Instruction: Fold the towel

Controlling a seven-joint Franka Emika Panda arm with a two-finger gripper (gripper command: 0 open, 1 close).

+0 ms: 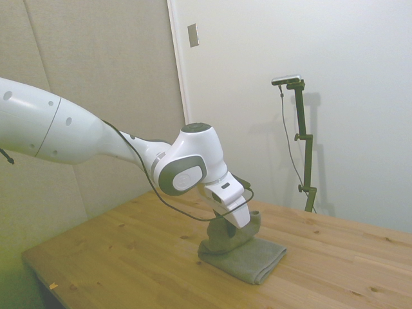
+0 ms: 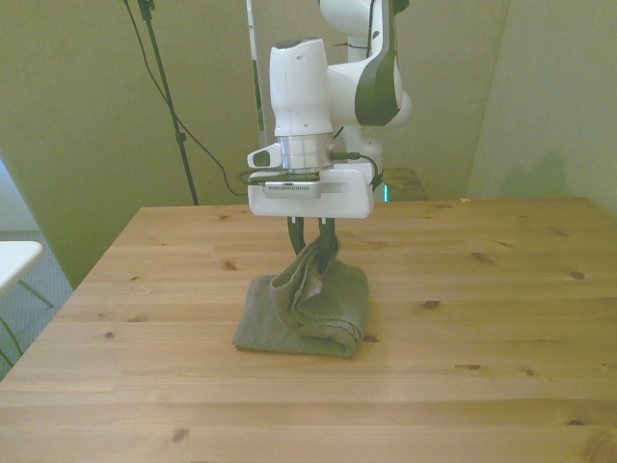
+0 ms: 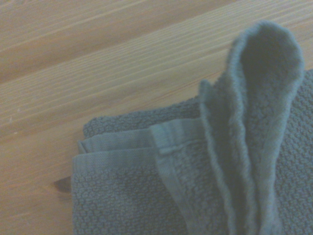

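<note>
From my remote station, the wrist view gives me the closest look: the towel point(image 3: 195, 186), grey and nubbly, with a raised fold of it standing up toward the camera and flatter hemmed layers lying under it on the wood of the table point(image 3: 98, 58).

In the front view I see the claw point(image 2: 313, 239) pointing straight down, its two dark fingers point(image 2: 294, 236) drawn close together around a bunched ridge of the towel point(image 2: 304, 309). So I read it as pinched shut on the cloth, lifting one part into a peak while the rest lies flat directly beneath the claw. The flat part is a thick, layered rectangle with rounded edges, resting on the table point(image 2: 482, 318) a little toward the front view's left of the middle.

The side view agrees: the claw point(image 1: 233, 230) is low over the towel point(image 1: 248, 256), the cloth rising to meet it, and the lower layers spread out under and just past it on the table point(image 1: 129, 257). Beyond the claw, the white arm point(image 1: 64, 132) stretches back away from the towel.
</note>
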